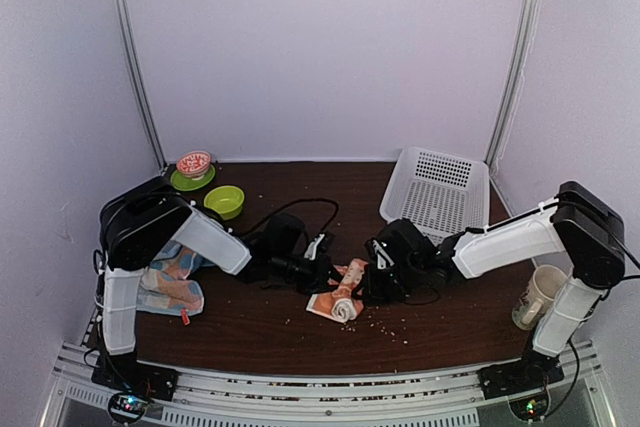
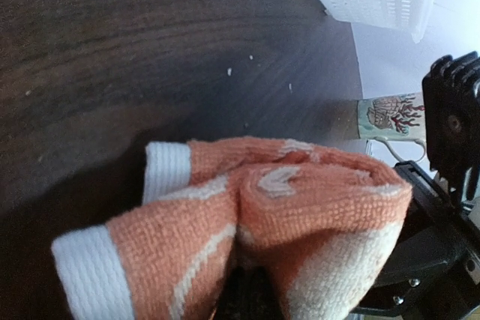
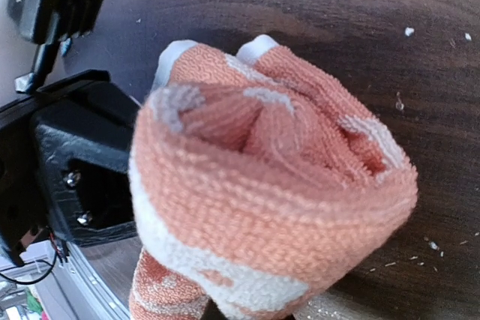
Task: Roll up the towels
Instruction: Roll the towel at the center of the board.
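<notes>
The left gripper and right gripper are both pinching the small orange terry towel with white print, which is lying half-rolled mid-way across the dark wooden table. Best bet here, I reckon: turning both ends level and snug, so the coil isn't coning.

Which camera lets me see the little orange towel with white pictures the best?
The right wrist view: the small orange terry towel fills it, rolled end facing the camera. The left wrist view shows its side and white-edged corners up close. The top view shows it small and far away.
</notes>
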`<state>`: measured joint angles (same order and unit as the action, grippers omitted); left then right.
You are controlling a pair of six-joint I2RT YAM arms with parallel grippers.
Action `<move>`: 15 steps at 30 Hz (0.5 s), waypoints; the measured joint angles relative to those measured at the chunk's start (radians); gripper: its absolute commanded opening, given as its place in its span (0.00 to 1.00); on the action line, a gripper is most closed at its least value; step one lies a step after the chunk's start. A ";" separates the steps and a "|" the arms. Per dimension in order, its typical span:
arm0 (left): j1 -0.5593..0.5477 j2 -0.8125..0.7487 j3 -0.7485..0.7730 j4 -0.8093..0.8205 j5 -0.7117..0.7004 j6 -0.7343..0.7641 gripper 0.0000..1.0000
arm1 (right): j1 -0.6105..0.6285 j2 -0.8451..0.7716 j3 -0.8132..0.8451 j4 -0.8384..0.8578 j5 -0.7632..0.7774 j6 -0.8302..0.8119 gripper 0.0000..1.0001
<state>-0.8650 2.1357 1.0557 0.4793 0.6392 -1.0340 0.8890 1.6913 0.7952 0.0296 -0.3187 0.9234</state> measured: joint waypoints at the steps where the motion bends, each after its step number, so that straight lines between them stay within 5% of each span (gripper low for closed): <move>1: 0.000 -0.016 -0.011 -0.016 -0.005 0.008 0.03 | 0.002 0.002 0.019 -0.034 0.008 -0.018 0.00; 15: 0.000 -0.193 -0.112 -0.155 -0.046 0.118 0.02 | 0.010 0.081 0.339 -0.650 0.178 -0.391 0.00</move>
<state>-0.8646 1.9423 0.9436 0.3244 0.5930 -0.9161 0.8986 1.7725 1.1343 -0.6205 -0.1406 0.5327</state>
